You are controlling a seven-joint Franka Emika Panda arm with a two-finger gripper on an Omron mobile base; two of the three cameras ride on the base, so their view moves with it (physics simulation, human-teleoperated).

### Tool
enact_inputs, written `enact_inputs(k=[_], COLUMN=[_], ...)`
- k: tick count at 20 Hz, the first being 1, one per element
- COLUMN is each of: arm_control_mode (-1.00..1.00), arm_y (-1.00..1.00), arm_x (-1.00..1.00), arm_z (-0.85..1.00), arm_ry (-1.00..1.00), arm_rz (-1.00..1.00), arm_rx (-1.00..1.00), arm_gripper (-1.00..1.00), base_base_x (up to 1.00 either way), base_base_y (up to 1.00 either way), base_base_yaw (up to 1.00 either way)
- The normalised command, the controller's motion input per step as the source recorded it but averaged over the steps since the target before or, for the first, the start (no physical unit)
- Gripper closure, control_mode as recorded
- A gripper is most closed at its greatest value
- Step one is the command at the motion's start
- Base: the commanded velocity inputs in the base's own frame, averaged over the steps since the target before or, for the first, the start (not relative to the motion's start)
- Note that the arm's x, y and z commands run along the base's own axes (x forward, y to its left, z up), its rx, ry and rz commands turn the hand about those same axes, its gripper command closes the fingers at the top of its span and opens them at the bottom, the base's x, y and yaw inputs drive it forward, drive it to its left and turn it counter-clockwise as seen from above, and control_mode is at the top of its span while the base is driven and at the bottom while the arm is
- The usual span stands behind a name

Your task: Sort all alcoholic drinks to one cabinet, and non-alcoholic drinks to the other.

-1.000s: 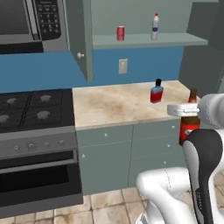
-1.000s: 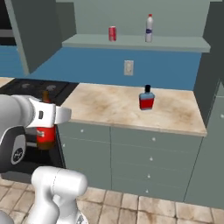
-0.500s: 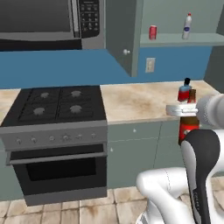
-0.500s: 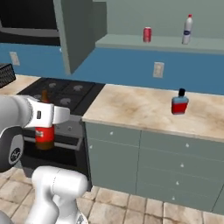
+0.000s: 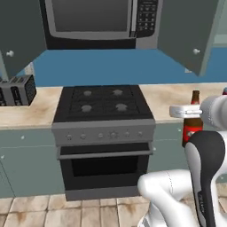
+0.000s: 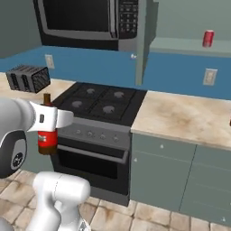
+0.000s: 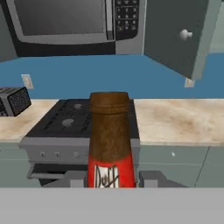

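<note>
Tool [image 7: 112, 178] clamps the upright beer bottle [image 7: 110, 140] before the stove [image 5: 104, 104].

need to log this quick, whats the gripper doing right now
Gripper: closed on the brown beer bottle, holding it upright in front of the stove.

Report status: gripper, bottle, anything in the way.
Gripper shut on beer bottle, bottle upright, held off the floor before the stove. Red soda can on open shelf. Nothing blocking.
</note>
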Motion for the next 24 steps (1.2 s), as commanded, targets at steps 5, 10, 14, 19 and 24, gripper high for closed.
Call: enact_inputs(k=[5,10,14,19,24], arm_control_mode=[1.00,1.00,1.00,1.00,1.00], arm_y=[0.00,0.00,0.00,0.00,0.00], arm_x=[0.00,0.00,0.00,0.00,0.00], arm_z=[0.00,0.00,0.00,0.00,0.00], arm_ry=[0.00,0.00,0.00,0.00,0.00], arm_rz=[0.00,0.00,0.00,0.00,0.00], arm_rx=[0.00,0.00,0.00,0.00,0.00], arm_gripper=[1.00,1.00,1.00,1.00,1.00], base_base_x=[-0.07,-0.14,-0.24,-0.28,-0.24], base_base_y=[1.00,0.91,0.81,0.76,0.74], base_base_yaw=[0.01,0.00,0.00,0.00,0.00])
